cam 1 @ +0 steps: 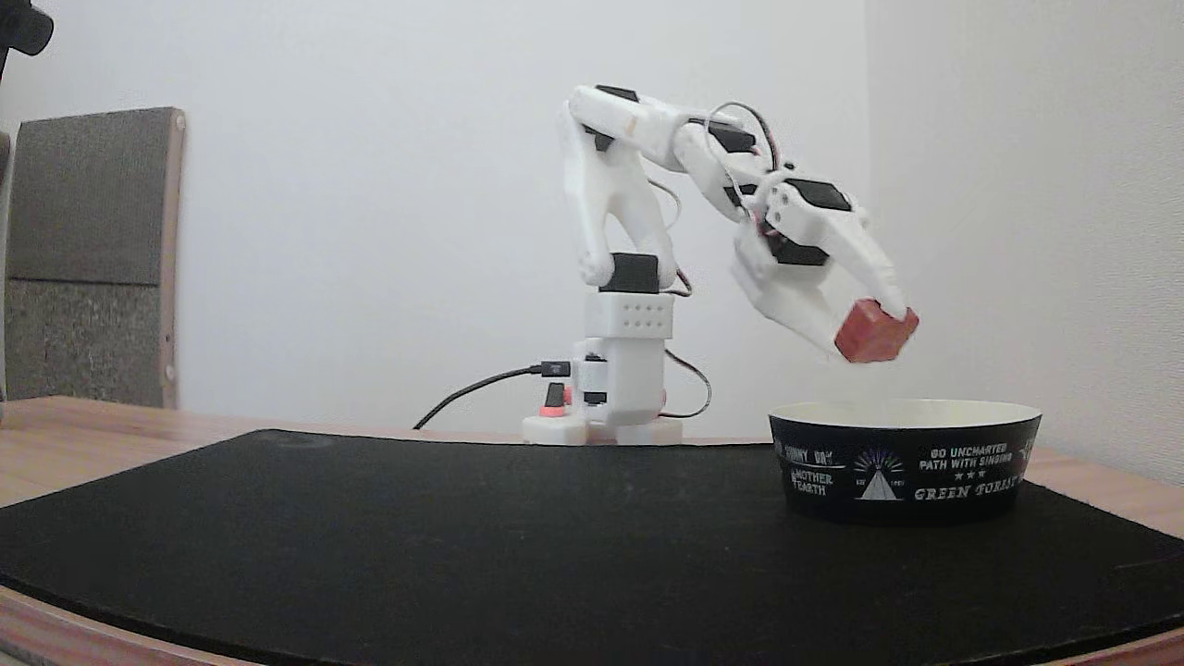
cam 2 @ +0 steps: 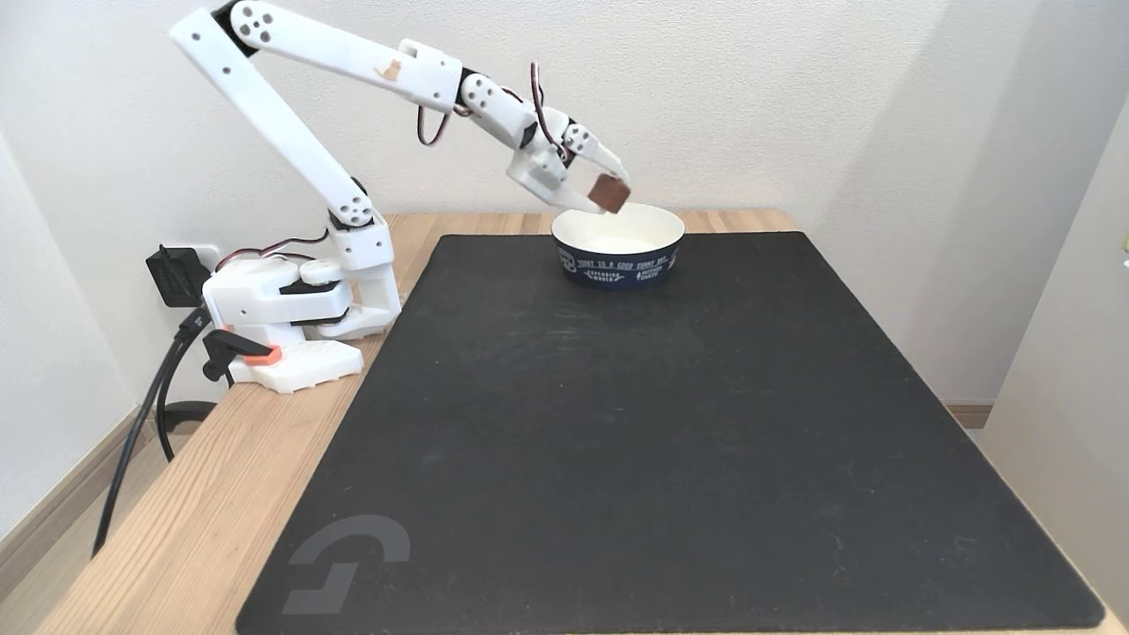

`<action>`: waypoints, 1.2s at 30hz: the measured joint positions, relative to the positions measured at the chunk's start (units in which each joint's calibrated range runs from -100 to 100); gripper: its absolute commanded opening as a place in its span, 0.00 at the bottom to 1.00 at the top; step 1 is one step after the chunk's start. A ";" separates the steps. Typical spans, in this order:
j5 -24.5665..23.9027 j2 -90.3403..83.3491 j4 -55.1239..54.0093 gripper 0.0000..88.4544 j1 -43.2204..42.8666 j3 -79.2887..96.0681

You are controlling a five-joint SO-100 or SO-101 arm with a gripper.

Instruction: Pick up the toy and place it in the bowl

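Overhead, tool (cam 1: pixel 874 335) gripping toy (cam 1: pixel 875 331), above bowl (cam 1: pixel 906 462) (lettered "GREEN FOREST", "MOTHER EARTH"), black mat (cam 2: pixel 670 423).

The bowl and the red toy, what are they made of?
The bowl looks like paper or thin card: matte black printed outside, cream inside, thin rim. The toy, held in the end effector, seems dull hard plastic, maybe rubber; too blurred to be sure.

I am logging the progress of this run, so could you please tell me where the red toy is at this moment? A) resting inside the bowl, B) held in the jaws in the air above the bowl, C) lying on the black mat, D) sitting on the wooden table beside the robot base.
B: the toy is clamped in the gripper, clear of the bowl rim just below it.
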 measured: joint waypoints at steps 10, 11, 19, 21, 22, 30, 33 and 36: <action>-0.05 -3.66 3.97 0.29 9.49 -0.38; -0.05 -4.83 4.73 0.24 9.99 -0.28; 0.00 -30.06 12.75 0.03 21.56 16.53; -0.26 -35.22 13.59 0.03 22.89 21.54; -0.21 -38.72 14.10 0.03 22.31 25.51; -0.51 -64.78 26.00 0.03 23.80 42.14; -0.31 -72.44 30.81 0.03 23.39 43.17; -0.31 -72.86 32.84 0.03 23.72 43.55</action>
